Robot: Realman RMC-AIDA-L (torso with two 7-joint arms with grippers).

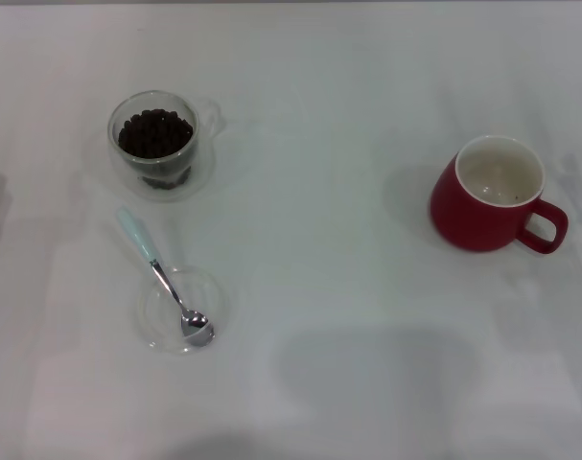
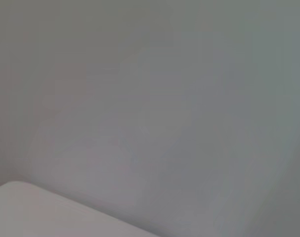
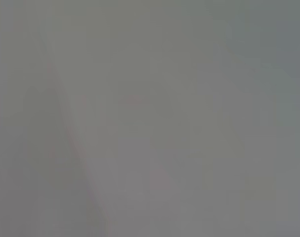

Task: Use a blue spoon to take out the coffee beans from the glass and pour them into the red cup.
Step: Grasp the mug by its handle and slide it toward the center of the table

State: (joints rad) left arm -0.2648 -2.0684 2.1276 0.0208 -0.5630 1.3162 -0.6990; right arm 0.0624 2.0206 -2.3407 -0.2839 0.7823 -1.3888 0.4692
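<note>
The blue spoon [image 1: 162, 275] lies on my left side, its shiny bowl in a small clear dish [image 1: 183, 309]. Just behind it stands the glass [image 1: 159, 146], full of coffee beans [image 1: 154, 133]. The red cup [image 1: 494, 195] sits well apart on my right. The white surface [image 1: 319, 287] holds them all. Neither end effector shows, so I cannot tell how they stand.

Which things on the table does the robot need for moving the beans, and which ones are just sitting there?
Needed for the job:
the blue spoon, its bowl resting in the dish
the coffee beans, heaped in the glass
the glass
the red cup, no beans seen inside

Just sitting there:
the shallow clear dish under the spoon
the white table

No gripper shows in any view.
</note>
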